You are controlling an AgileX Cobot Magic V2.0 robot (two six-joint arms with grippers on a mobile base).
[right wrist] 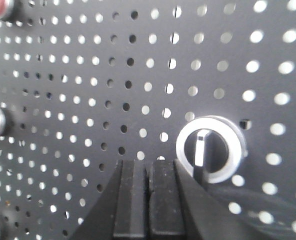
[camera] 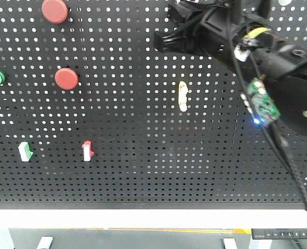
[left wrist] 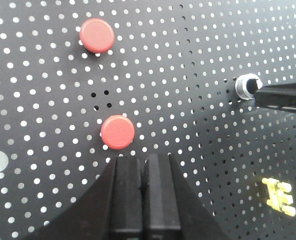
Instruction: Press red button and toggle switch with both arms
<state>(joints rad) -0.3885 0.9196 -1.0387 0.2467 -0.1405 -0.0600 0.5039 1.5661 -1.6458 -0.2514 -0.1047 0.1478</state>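
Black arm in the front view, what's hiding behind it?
Only the holey black board shows around the right arm. The arm covers the silver switch; the left wrist view shows it.

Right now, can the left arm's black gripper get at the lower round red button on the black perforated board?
Probably yes. In the left wrist view, the shut left gripper points just beside the lower red button, with only bare board between.
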